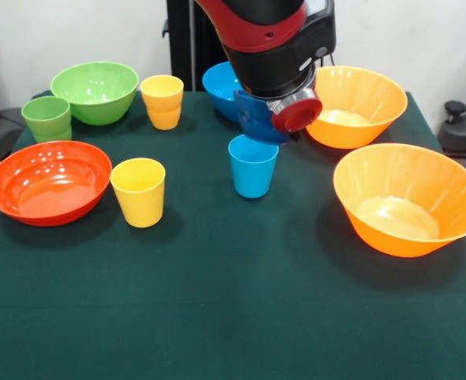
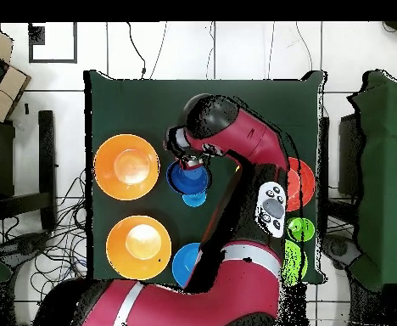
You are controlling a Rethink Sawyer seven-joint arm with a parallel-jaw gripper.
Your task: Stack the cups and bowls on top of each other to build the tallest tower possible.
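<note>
Dark blue bowl (image 1: pixel 257 127) hangs under your hand (image 1: pixel 284 111), apparently off the surface (whether the hand grips it or has let go, I cannot tell). Below it and slightly behind, away from the camera in the front view, stands the light blue cup (image 1: pixel 253 165), upright, mouth up.

Two bowls (image 1: pixel 407 198) right of the cups (image 1: pixel 253 166), apart.
</note>
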